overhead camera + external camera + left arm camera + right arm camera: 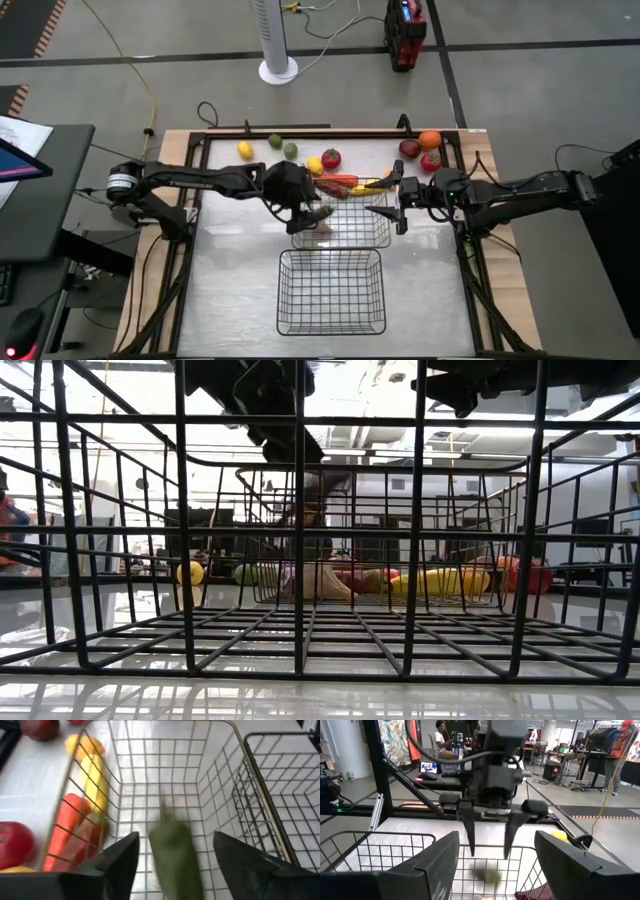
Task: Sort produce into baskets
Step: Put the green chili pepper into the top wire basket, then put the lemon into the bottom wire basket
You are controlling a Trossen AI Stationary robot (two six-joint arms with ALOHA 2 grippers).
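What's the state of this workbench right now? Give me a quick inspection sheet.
Surface: white table, shiny.
Job's things: far basket holds a blurred green piece; near basket; lemon, tomato and orange loose beyond.
Clutter: nothing seen.
Grippers: left gripper over far basket, jaws open; right gripper beside it, jaws open.
Cables: yellow cable on floor.
Surroundings: fan base; person.

No text, label, brand, number or sign is readable in any view; the laptop screen seen beyond the right gripper's fingers is too small to read.
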